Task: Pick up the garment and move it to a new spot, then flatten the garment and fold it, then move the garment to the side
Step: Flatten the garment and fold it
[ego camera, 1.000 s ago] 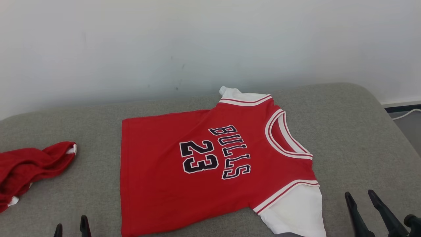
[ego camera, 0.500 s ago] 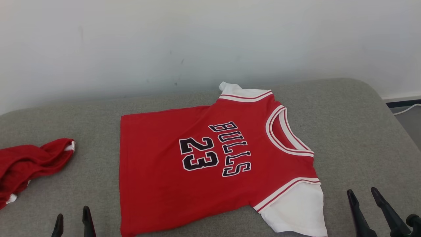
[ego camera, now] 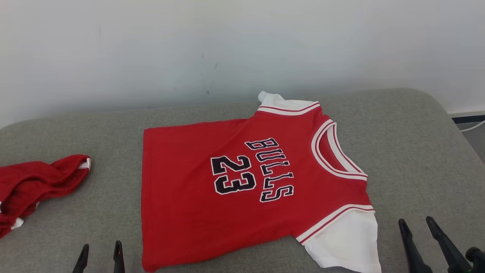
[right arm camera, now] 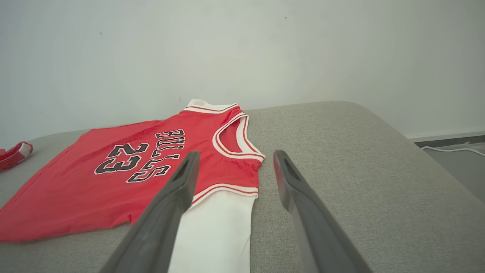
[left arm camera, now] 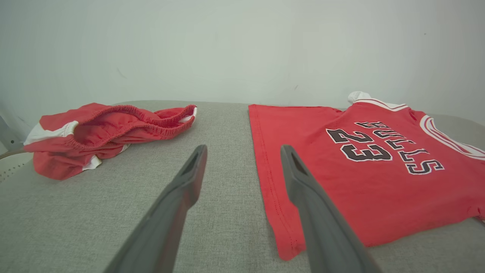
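Note:
The garment (ego camera: 212, 212) is a red jersey with "BULLS 23" in black and white sleeves. It lies spread flat on the grey cushion (ego camera: 416, 151), neck to the right and hem to the left. My left gripper (ego camera: 101, 245) is open near the front edge, just left of the hem's near corner and holding nothing. The left wrist view has the left gripper (left arm camera: 243, 148) left of the hem edge of the garment (left arm camera: 360, 197), hovering above the cushion. My right gripper (ego camera: 415, 221) is open and empty, right of the near white sleeve. In the right wrist view, the right gripper (right arm camera: 235, 153) points past the garment (right arm camera: 75, 189).
Crumpled red shorts (ego camera: 38, 182) with white trim lie at the cushion's left end, also in the left wrist view as red shorts (left arm camera: 113, 125). A white wall rises behind. The cushion's right edge drops to a floor with a white cable (ego camera: 470, 127).
My left gripper has moved right and a little forward, closer to the jersey's hem corner. The head camera shifted slightly. The jersey, the shorts and the right gripper stay put.

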`<state>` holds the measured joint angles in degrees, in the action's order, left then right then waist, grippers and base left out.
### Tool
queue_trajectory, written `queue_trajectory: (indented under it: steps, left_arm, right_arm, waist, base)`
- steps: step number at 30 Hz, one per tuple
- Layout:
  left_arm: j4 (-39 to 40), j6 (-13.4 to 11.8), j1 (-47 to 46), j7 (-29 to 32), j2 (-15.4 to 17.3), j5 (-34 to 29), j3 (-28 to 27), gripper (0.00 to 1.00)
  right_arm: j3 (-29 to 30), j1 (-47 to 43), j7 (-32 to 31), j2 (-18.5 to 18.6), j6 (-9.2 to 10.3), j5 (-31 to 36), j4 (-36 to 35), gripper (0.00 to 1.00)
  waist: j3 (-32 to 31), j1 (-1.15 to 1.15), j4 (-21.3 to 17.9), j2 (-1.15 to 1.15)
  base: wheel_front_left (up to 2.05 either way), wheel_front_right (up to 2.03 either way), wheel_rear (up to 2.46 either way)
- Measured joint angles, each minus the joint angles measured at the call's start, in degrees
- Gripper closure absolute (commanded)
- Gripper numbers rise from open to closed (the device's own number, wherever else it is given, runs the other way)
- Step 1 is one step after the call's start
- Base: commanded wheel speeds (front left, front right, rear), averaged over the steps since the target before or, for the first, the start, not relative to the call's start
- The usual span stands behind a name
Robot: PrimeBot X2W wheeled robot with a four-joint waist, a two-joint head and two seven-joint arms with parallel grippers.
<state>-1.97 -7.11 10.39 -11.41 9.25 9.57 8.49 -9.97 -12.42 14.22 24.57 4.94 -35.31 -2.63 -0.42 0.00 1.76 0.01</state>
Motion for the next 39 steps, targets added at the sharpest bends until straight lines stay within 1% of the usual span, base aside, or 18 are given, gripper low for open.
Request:
queue_trajectory:
  steps: [3,6,9,11,16,19,22,25,27,32,39]
  left_arm:
    - [-0.07,0.00,-0.13,2.36,0.75,-2.32,1.01,0.00]
    - [-0.03,0.00,-0.84,4.37,1.34,-2.58,1.88,0.00]
    - [0.22,0.09,-2.70,5.65,1.42,-1.79,1.74,0.00]
    - [0.54,0.14,-3.92,5.87,0.92,-0.38,1.23,0.00]
    - [0.56,0.14,-5.91,6.61,0.26,0.25,0.26,0.00]
    - [-0.26,0.13,-6.07,7.49,0.46,0.37,0.08,0.00]
    - [-1.48,0.13,-6.08,9.32,1.69,-0.55,-0.01,0.00]
    - [-1.85,0.15,-6.19,10.49,2.65,-0.54,-0.24,0.00]
    - [-1.83,1.22,-6.55,11.90,3.27,-0.48,-0.02,0.00]
    - [-1.82,2.19,-6.89,13.74,3.16,0.85,0.31,0.00]
    - [-3.43,3.82,-6.76,16.31,1.21,3.41,2.30,0.00]
  right_arm:
    - [-1.29,0.02,-0.11,-0.15,-0.01,-0.01,0.44,0.00]
    - [-1.38,0.30,-0.18,-0.20,-0.24,0.01,0.66,0.00]
    - [-1.83,1.30,-0.64,-0.26,-0.31,0.02,0.66,0.00]
    - [-1.87,2.14,-0.67,-0.26,-0.43,0.02,0.75,0.00]
    - [-2.00,4.33,-1.19,-0.24,-1.00,0.02,1.27,0.00]
    - [-2.01,5.31,-1.40,-0.23,-1.42,0.00,1.77,0.00]
    - [-2.33,6.05,-2.78,-0.03,-1.48,-0.19,2.78,0.00]
    - [-2.61,6.21,-4.21,0.26,-1.99,-0.83,3.65,0.00]
    - [-2.63,6.24,-4.85,0.63,-1.99,-0.98,4.05,0.00]
    - [-2.96,6.92,-6.75,1.10,-2.00,-1.09,4.49,0.00]
    - [-3.22,6.94,-8.26,1.20,-1.93,-1.78,4.98,0.00]
  waist:
    - [-0.03,0.00,0.16,0.00]
    - [-0.19,0.00,0.48,0.00]
    - [-0.38,0.00,0.70,0.00]
    - [-0.40,0.00,0.73,0.00]
    - [-0.43,0.00,0.56,0.00]
    - [-0.48,0.00,0.38,0.00]
    - [-0.55,0.00,0.17,0.00]
    - [-0.64,0.00,0.00,0.00]
    - [-0.68,0.00,0.01,0.00]
    - [-0.63,0.00,0.25,-0.01]
    - [-0.30,0.00,1.05,-0.01]
  base:
    - [0.00,0.00,0.00]
    - [0.00,0.00,0.00]
    - [0.00,0.00,0.00]
    - [0.00,0.00,0.00]
    - [0.00,0.00,0.00]
    - [0.00,0.00,0.00]
    - [0.00,0.00,0.00]
    - [0.00,0.00,0.00]
    - [0.00,0.00,0.00]
    - [0.00,0.00,0.00]
    - [0.00,0.00,0.00]
